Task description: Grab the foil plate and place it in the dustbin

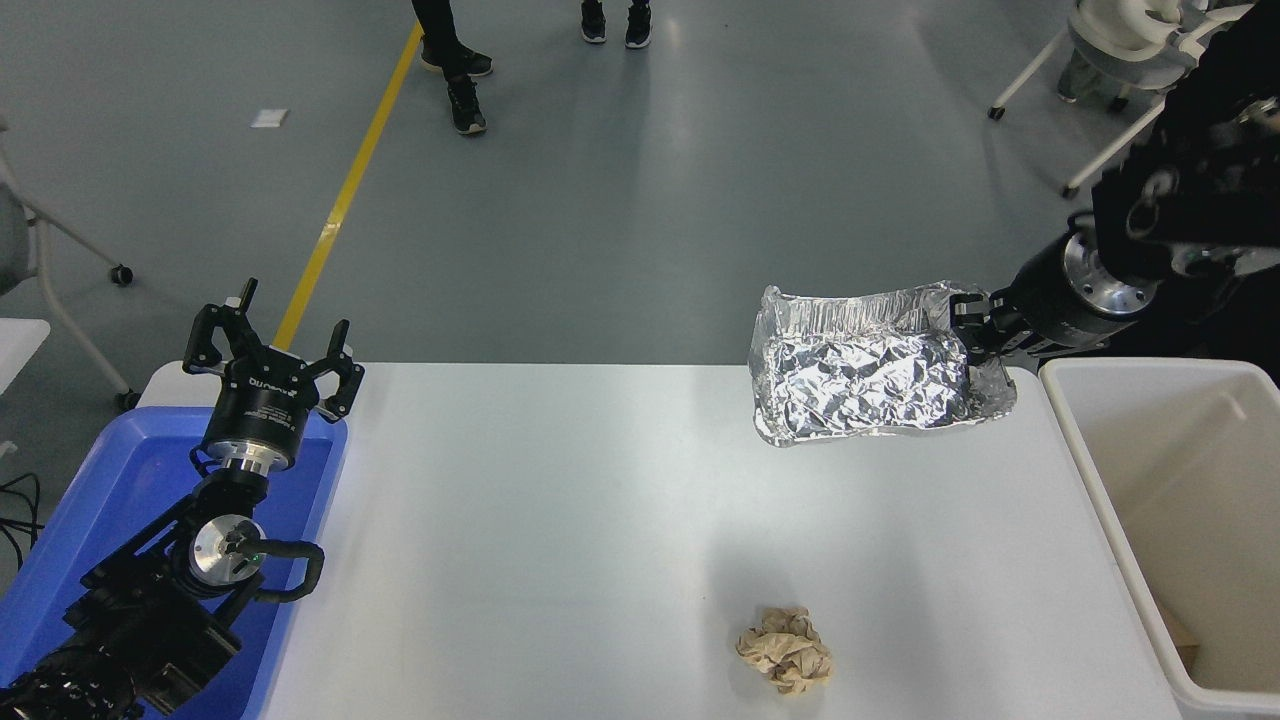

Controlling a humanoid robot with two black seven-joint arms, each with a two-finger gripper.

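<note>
My right gripper (972, 322) clamping the foil plate (868, 375) at its 3 o'clock rim, lifted above the table (600, 520), dustbin (1100, 480) beside at 4 o'clock, my left gripper (272, 345) spread wide, parked

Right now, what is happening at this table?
The right gripper holds the foil plate by its right rim, lifted above the table, just left of the dustbin. The plate is not yet over the bin. The left arm is parked over the blue tray. A paper ball lies on the table.
</note>
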